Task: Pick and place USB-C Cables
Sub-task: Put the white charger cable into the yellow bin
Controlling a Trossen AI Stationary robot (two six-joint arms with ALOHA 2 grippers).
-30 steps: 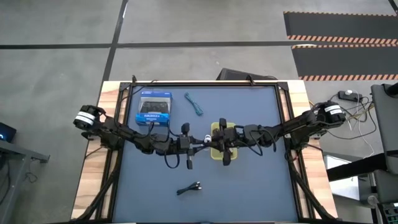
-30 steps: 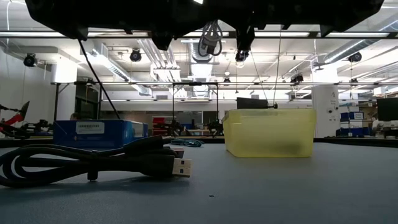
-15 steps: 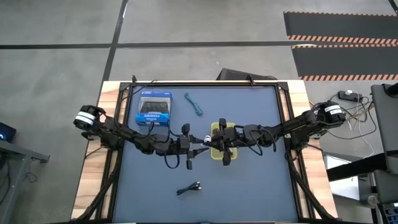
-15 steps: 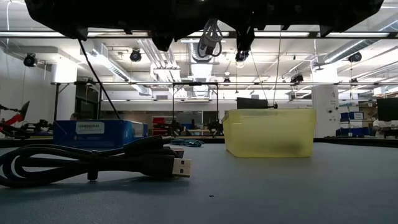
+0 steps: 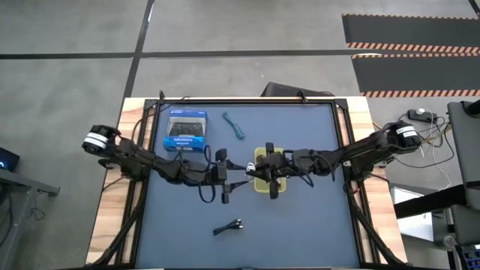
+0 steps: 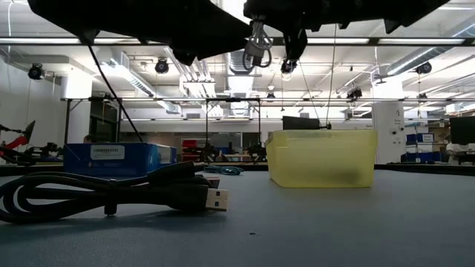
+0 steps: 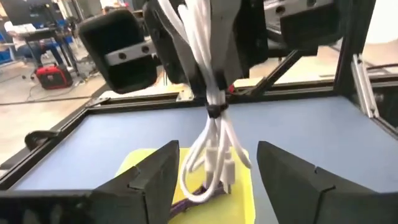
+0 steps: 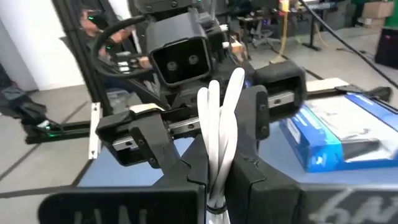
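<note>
Right gripper clamped on the white cable — the bundle pinched between its fingers, plug ends hanging down just left of the yellow bin at mid-table. In the left wrist view the white cable dangles in front of the yellow bin, with a dark purple cable already lying inside.

Change since half a second ago: the left arm has pulled back a little from the bin; its gripper now sits farther from the right one, and its fingers stand spread apart with nothing between them. The right arm has barely shifted. Reads as a hand-over just completed — the white cable now rides with the right gripper alone.

Meaning for the task: my judgement is that the next step is a release into the bin, since the cable hangs right beside it.

Remaining cables: teal cable beyond the bin, just beside the blue box; black cable on the near side of the bin, well apart from it, untouched.
</note>
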